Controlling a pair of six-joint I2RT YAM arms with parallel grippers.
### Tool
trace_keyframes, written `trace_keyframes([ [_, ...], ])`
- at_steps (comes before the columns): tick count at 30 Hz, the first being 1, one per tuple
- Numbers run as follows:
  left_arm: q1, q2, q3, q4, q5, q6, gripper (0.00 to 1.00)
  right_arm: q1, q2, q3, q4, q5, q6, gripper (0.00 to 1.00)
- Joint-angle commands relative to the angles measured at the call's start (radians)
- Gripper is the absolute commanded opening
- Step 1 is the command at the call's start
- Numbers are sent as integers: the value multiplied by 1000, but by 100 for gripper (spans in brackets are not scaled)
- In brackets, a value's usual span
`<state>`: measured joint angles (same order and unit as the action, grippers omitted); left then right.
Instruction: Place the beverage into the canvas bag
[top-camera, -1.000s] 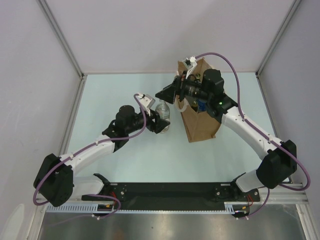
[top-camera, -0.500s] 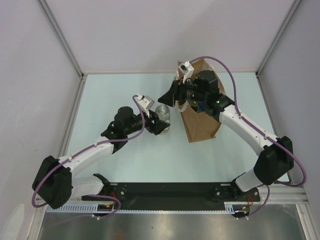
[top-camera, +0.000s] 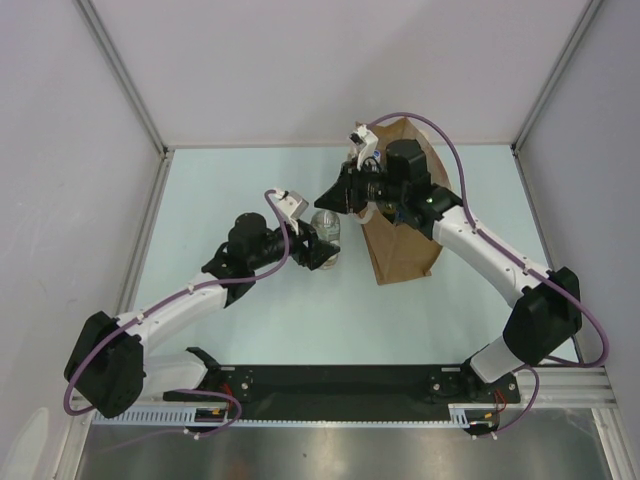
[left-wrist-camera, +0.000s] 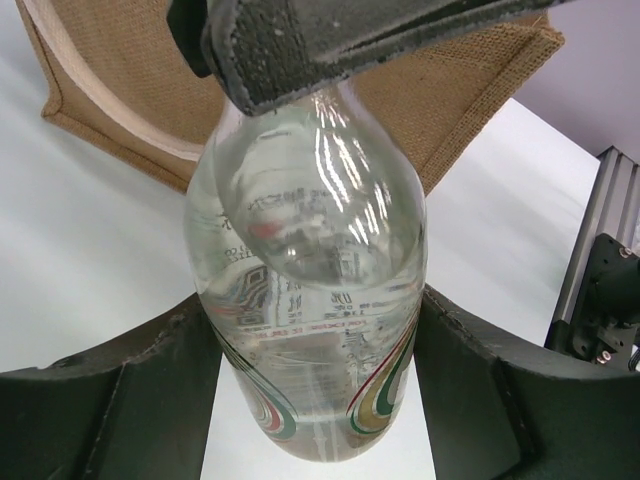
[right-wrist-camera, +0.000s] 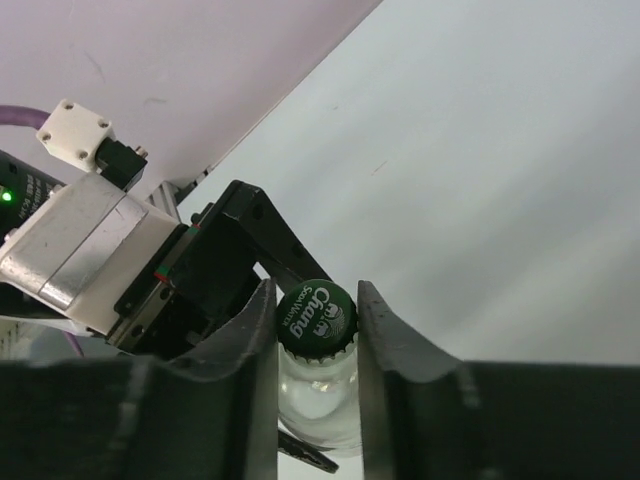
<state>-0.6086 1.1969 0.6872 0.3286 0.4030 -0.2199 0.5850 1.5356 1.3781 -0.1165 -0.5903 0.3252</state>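
Pale bench (top-camera: 240, 170), grey walls on three sides. Beverage bottle (top-camera: 326, 228), clear glass with a green cap (right-wrist-camera: 317, 318), is held upright above the bench near its middle, just left of the canvas bag (top-camera: 405, 255) and outside it. Left gripper (top-camera: 322, 248) clasps the bottle's lower body, one finger on each side. Right gripper (right-wrist-camera: 316, 292) reaches over from the bag's side, narrowed, fingers against both sides of the cap. Bag stands upright.

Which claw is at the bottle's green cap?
The right claw: its fingers press both sides of the green cap. The left claw grips the same bottle lower down, around its clear wide body.
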Motion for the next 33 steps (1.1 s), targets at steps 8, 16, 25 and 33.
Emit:
trace_keyframes([
  [8,7,-42,81,202,43,-41,19,-8,-11,151,-41,-63,-101,0],
  [16,7,-52,127,192,80,-93,88,-74,-63,259,-77,-65,-132,0],
  [25,21,-143,176,57,-24,-3,100,-192,-127,340,-107,-68,-146,0],
  [33,35,-210,172,-77,-161,93,100,-342,-181,392,-143,-63,-156,0],
])
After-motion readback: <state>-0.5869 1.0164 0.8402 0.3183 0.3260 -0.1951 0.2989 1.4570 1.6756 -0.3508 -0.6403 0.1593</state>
